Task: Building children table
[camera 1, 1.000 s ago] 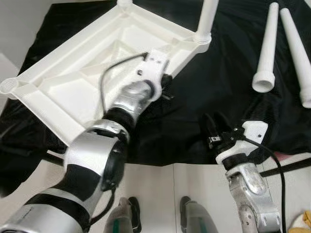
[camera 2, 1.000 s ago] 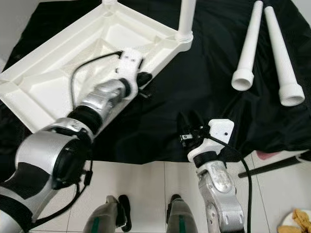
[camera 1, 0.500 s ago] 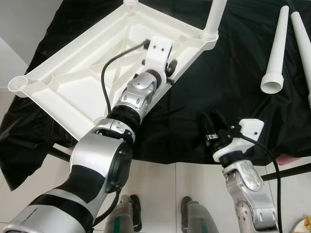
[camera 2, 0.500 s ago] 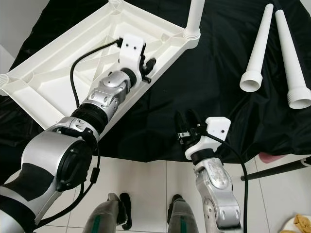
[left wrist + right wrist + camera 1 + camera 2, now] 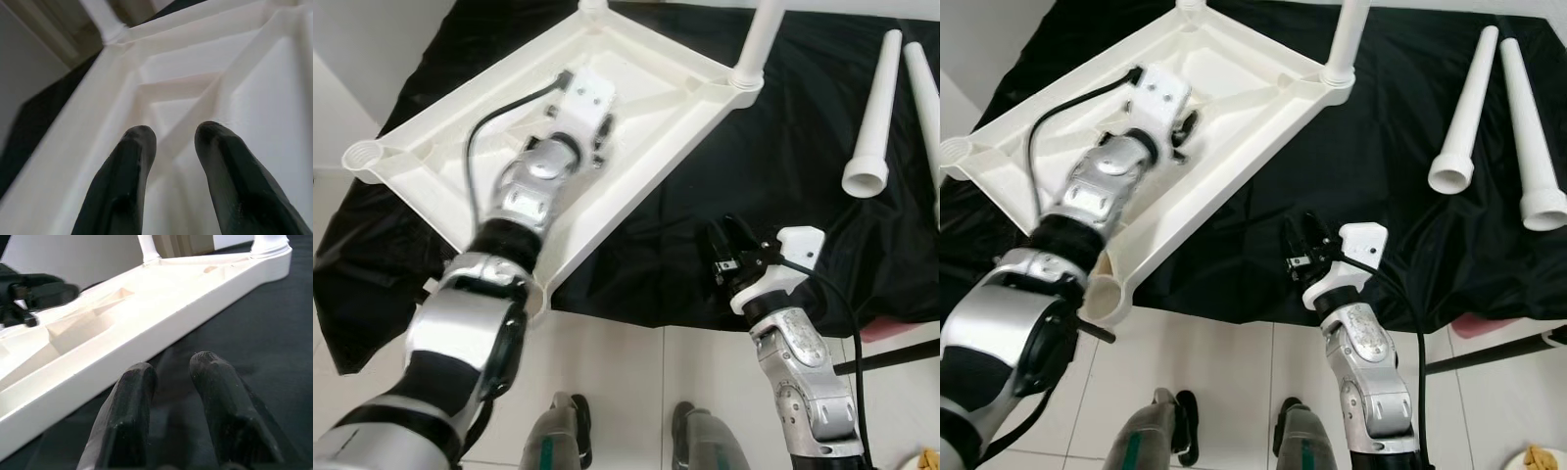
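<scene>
A white plastic tabletop [image 5: 431, 147] lies upside down on a black cloth [image 5: 734, 166]. One white leg [image 5: 759, 39] stands in its far right corner socket. My left gripper [image 5: 1180, 127] hovers over the ribbed underside [image 5: 274, 98], near the middle. It is open, with nothing between the fingers [image 5: 134, 147]. My right gripper [image 5: 724, 250] is low over the cloth, to the right of the tabletop's near edge [image 5: 146, 303]. It is open too and holds nothing.
Two loose white legs [image 5: 873, 117] [image 5: 925, 88] lie side by side on the cloth at the far right. Open sockets show at the tabletop's left corner [image 5: 367, 157] and near corner [image 5: 1111, 289]. Tiled floor and my feet [image 5: 568, 441] lie below the cloth's edge.
My left gripper has moved from the tabletop's near right edge leftwards over the ribbed underside. The right gripper has drifted slightly left. The camera view has shifted.
</scene>
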You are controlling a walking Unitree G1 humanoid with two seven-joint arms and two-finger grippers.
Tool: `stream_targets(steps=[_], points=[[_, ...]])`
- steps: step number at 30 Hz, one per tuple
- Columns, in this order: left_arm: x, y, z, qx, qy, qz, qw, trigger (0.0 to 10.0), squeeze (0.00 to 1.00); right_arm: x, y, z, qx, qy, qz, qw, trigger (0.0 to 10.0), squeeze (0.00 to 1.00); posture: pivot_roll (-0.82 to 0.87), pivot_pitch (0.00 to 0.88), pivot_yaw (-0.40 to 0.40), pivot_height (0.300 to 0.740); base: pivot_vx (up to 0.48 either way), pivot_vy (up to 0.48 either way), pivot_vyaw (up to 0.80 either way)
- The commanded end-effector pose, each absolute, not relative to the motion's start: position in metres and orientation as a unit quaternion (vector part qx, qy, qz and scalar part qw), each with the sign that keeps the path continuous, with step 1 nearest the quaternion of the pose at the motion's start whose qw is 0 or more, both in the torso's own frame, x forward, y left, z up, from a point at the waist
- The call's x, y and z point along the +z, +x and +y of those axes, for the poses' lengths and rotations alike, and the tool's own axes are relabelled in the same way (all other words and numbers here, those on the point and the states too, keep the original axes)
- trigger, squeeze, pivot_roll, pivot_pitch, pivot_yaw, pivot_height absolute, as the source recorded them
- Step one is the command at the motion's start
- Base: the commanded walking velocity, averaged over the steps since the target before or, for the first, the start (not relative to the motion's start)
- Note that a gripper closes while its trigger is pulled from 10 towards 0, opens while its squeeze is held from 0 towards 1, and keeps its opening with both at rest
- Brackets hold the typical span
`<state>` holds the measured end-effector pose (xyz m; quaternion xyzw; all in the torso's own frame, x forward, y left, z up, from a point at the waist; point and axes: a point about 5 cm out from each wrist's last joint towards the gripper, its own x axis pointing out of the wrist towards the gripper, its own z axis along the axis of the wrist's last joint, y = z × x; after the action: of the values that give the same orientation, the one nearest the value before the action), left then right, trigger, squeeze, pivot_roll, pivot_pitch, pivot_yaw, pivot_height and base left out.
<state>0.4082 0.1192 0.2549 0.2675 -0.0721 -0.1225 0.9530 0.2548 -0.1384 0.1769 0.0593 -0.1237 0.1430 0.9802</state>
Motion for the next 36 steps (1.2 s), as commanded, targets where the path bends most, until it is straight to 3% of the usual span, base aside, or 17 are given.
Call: stream_targets(steps=[1,5,7,9,14,17,20,28,32,33,36], points=[[0.251,0.407,0.123,-0.121,0.289,-0.059,0.948,10.0,0.00,0.174,0.254,-0.140,0.144,0.062,-0.123,0.980,10.0,0.00,0.04,0.135,0.033,0.740,0.000,0.000,0.00],[0.258,0.405,0.147,-0.071,0.300,-0.040,0.950,10.0,0.00,0.175,0.257,-0.142,0.142,0.060,-0.127,0.980,10.0,0.00,0.04,0.132,0.032,0.740,0.000,0.000,0.00],[0.258,0.405,0.147,-0.071,0.300,-0.040,0.950,10.0,0.00,0.175,0.257,-0.142,0.142,0.060,-0.127,0.980,10.0,0.00,0.04,0.132,0.032,0.740,0.000,0.000,0.00],[0.257,0.398,0.172,-0.040,0.344,0.002,0.938,10.0,0.00,0.176,0.258,-0.145,0.137,0.057,-0.131,0.980,10.0,0.00,0.04,0.130,0.031,0.740,0.000,0.000,0.00],[0.249,0.389,0.184,-0.046,0.361,0.050,0.930,10.0,0.00,0.177,0.259,-0.146,0.133,0.055,-0.134,0.980,10.0,0.00,0.04,0.129,0.031,0.740,0.000,0.000,0.00],[0.232,0.376,0.188,-0.097,0.385,0.116,0.911,10.0,0.00,0.178,0.260,-0.148,0.130,0.052,-0.138,0.981,10.0,0.00,0.05,0.130,0.034,0.740,0.000,0.000,0.00],[0.230,0.374,0.188,-0.106,0.388,0.125,0.907,10.0,0.00,0.178,0.261,-0.149,0.129,0.052,-0.138,0.981,10.0,0.00,0.05,0.130,0.034,0.740,0.000,0.000,0.00],[0.212,0.364,0.167,-0.206,0.430,0.158,0.865,10.0,0.00,0.179,0.263,-0.148,0.130,0.054,-0.143,0.980,10.0,0.00,0.05,0.122,0.034,0.740,0.000,0.000,0.00],[0.212,0.364,0.167,-0.206,0.430,0.158,0.865,10.0,0.00,0.179,0.263,-0.148,0.130,0.054,-0.143,0.980,10.0,0.00,0.05,0.122,0.034,0.740,0.000,0.000,0.00],[0.201,0.361,0.141,-0.266,0.446,0.156,0.841,10.0,0.00,0.180,0.263,-0.148,0.127,0.054,-0.145,0.980,10.0,0.00,0.02,0.131,0.045,0.740,0.000,0.000,0.00],[0.201,0.361,0.141,-0.266,0.446,0.156,0.841,10.0,0.00,0.180,0.263,-0.148,0.127,0.054,-0.145,0.980,10.0,0.00,0.02,0.131,0.045,0.740,0.000,0.000,0.00]])
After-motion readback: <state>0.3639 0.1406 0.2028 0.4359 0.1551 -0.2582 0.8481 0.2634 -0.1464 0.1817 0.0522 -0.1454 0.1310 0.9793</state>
